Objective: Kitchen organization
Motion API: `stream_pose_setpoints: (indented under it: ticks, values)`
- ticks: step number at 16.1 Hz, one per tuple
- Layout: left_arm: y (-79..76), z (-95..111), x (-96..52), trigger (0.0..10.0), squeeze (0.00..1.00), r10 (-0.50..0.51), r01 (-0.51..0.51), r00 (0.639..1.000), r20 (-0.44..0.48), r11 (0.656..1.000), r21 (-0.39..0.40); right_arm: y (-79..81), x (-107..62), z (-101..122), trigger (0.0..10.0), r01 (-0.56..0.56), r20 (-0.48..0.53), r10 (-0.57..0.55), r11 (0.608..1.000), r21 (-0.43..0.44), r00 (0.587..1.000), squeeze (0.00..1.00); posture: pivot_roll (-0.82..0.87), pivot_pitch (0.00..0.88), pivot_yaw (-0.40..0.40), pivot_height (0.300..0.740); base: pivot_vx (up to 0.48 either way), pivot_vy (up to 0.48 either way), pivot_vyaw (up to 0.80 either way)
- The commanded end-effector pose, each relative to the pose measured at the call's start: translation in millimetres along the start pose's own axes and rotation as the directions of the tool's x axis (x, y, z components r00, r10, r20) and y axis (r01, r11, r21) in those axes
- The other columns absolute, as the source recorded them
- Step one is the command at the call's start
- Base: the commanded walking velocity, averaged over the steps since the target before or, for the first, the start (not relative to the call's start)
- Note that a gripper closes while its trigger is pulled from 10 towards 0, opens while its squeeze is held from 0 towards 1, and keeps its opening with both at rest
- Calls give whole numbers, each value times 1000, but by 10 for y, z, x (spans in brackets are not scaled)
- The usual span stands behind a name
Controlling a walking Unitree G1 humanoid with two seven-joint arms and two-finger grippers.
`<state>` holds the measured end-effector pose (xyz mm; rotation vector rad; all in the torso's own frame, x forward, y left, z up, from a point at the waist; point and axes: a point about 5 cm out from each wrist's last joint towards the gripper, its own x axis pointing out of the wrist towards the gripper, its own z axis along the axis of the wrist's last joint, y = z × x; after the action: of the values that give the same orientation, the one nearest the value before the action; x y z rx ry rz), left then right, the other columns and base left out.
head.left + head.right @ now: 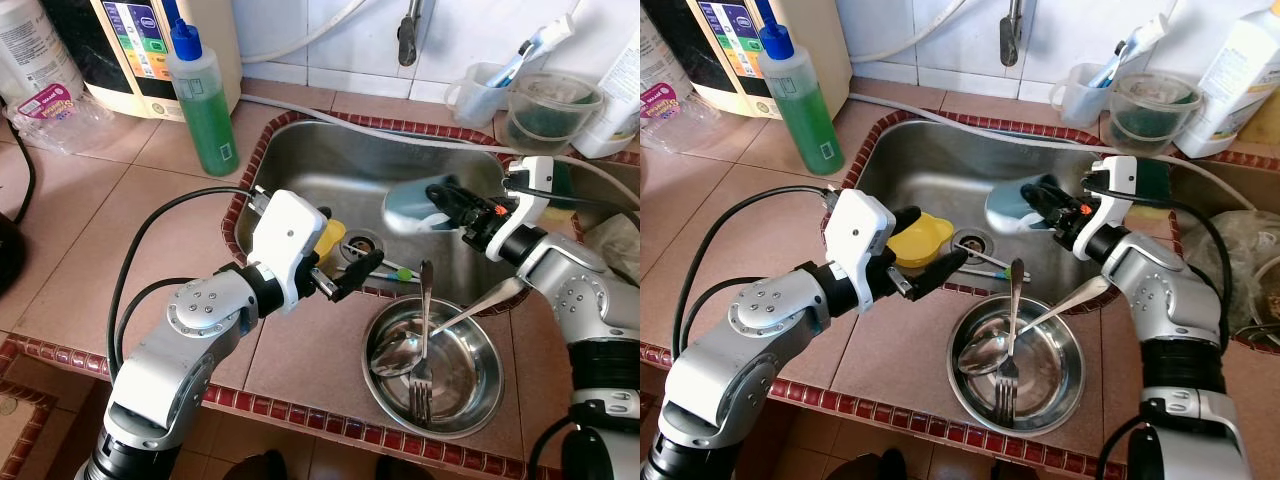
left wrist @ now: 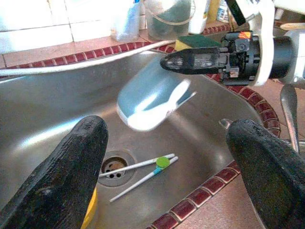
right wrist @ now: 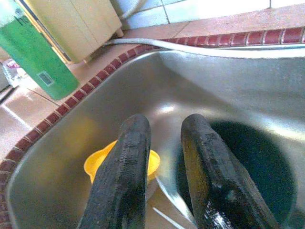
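Blue mug [image 1: 415, 207] rim pinched by right gripper [image 1: 447, 203] above sink [image 1: 300, 160].

We see a terracotta-tiled counter [image 1: 150, 230] edged with small dark red tiles around a stainless steel sink [image 1: 330, 170], a white tiled wall [image 1: 340, 30] behind it, all in bright daylight.

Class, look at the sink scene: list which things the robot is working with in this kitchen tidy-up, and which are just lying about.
In use:
- right end effector, gripping the pale blue mug over the sink
- left end effector, open above the yellow cup

Lying about:
- green soap bottle
- steel bowl with fork and spoons
- chopsticks
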<state>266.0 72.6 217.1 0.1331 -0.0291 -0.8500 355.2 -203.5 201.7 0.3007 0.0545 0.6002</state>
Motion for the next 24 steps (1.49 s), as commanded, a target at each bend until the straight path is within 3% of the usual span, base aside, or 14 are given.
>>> stream_pose_setpoints:
  ticks: [1, 9, 10, 13, 15, 18, 21, 23, 24]
  values:
    - [-40, 42, -3, 10000, 0, -22, 22, 1000, 14, 1000, 10, 1, 18, 56, 10000, -2, 20, 2, 1000, 3, 1000, 1000, -78, 200, 26, 740, 0, 0, 0]
    - [79, 82, 2, 10000, 0, 36, -38, 998, 49, 999, 24, 70, 108, 101, 10000, 14, 82, -12, 1000, -26, 997, 1000, -72, 174, -1, 740, 0, 0, 0]
    - [113, 96, -1, 10000, 0, 63, -64, 996, 61, 998, 16, 100, 121, 144, 10000, 25, 133, -16, 998, -65, 991, 0, -64, 167, -8, 740, 0, 0, 0]
    - [232, 120, -35, 10000, 0, 138, -139, 987, 79, 990, 7, 188, 166, 271, 10000, 26, 224, 2, 992, -122, 975, 0, -53, 159, -22, 740, 0, 0, 0]
    - [367, 143, -74, 10000, 0, 198, -199, 975, 100, 980, 5, 310, 233, 412, 10000, 28, 285, 33, 978, -206, 958, 0, -49, 135, -32, 740, 0, 0, 0]
    - [489, 123, -21, 10000, 0, 271, -272, 957, 107, 962, -5, 381, 262, 499, 10000, 73, 347, 24, 962, -262, 938, 0, -61, 84, -18, 740, 0, 0, 0]
    - [638, 59, -18, 10000, 0, 357, -363, 929, 91, 930, 56, 460, 284, 441, 10000, 124, 386, -10, 954, -273, 923, 0, -71, 58, -15, 740, 0, 0, 0]
    - [812, -5, -57, 10000, 0, 427, -432, 900, 91, 900, 52, 552, 303, 289, 10000, 173, 406, -43, 942, -289, 913, 0, -76, 34, 4, 740, 0, 0, 0]
    - [900, -79, -86, 10000, 0, 473, -474, 879, 64, 880, 1, 565, 305, 217, 10000, 197, 411, -70, 940, -278, 909, 0, -80, 22, 16, 740, 0, 0, 0]
